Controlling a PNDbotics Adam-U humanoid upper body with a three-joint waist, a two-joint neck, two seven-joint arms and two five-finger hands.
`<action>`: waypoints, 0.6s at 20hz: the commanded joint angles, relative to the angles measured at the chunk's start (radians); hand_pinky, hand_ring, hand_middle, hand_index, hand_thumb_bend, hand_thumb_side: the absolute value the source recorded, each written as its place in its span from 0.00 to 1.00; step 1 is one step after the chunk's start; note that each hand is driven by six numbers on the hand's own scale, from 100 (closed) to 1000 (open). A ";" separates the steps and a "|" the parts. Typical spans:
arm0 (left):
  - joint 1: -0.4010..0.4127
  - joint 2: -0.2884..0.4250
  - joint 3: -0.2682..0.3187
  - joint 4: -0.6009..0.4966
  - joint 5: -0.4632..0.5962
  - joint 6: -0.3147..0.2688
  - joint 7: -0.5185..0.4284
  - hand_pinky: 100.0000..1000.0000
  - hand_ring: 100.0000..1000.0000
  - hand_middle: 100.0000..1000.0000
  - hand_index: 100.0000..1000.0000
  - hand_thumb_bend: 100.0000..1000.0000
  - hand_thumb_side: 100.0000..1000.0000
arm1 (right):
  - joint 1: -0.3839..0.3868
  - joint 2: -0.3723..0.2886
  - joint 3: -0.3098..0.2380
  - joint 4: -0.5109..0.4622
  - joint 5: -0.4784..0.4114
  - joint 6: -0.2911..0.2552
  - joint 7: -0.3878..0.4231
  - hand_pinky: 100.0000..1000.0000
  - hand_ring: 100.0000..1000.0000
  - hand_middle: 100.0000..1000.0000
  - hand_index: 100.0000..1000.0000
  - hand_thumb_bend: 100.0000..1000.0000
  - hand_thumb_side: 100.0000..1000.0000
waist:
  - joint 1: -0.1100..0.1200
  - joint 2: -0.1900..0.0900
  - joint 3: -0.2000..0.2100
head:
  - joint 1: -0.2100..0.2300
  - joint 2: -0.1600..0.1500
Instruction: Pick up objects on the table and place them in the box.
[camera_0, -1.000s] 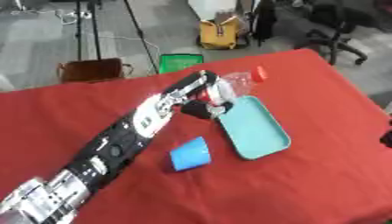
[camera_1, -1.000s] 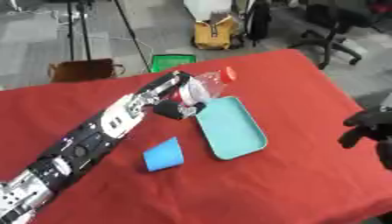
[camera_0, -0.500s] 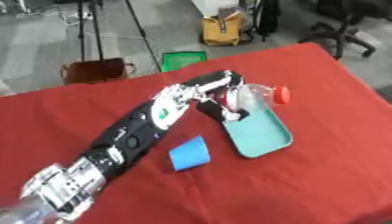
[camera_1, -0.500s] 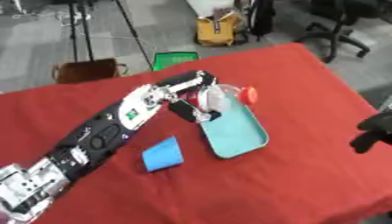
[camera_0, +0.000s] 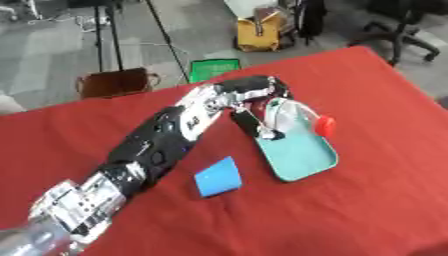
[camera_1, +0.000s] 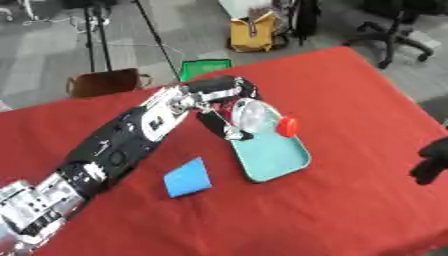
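Left hand (camera_0: 254, 100) reaching from the 7 o'clock corner across the red tabletop (camera_0: 367, 200), fingers curled round a clear bottle with a red cap (camera_0: 293, 117), the bottle lying sideways at 3 o'clock of the palm, cap pointing to 4 o'clock, over the far end of the teal tray-like box (camera_0: 302, 155). Blue cup (camera_0: 218, 176) resting on the cloth at 7 o'clock of the box, well apart from the hand. Right hand (camera_1: 430, 161) seen only as a dark shape at the 3 o'clock edge; cannot tell its fingers.
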 joint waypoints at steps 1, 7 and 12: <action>-0.016 0.014 0.012 -0.016 -0.053 0.001 0.028 0.70 0.75 0.58 0.74 0.37 0.14 | -0.016 -0.004 0.002 -0.027 -0.009 -0.113 0.117 0.56 0.50 0.65 0.74 0.08 0.43 | -0.005 -0.014 -0.004 | -0.001 -0.017; -0.015 -0.002 0.014 0.016 -0.152 -0.010 0.060 0.71 0.75 0.58 0.74 0.39 0.17 | -0.020 0.006 0.006 -0.035 -0.012 -0.105 0.117 0.56 0.50 0.65 0.74 0.08 0.43 | 0.002 -0.012 -0.021 | 0.008 -0.035; -0.013 -0.025 0.017 0.046 -0.237 -0.030 0.080 0.73 0.75 0.59 0.76 0.42 0.19 | -0.023 0.006 0.005 -0.040 -0.012 -0.101 0.117 0.56 0.50 0.65 0.74 0.08 0.43 | 0.008 -0.007 -0.022 | 0.011 -0.042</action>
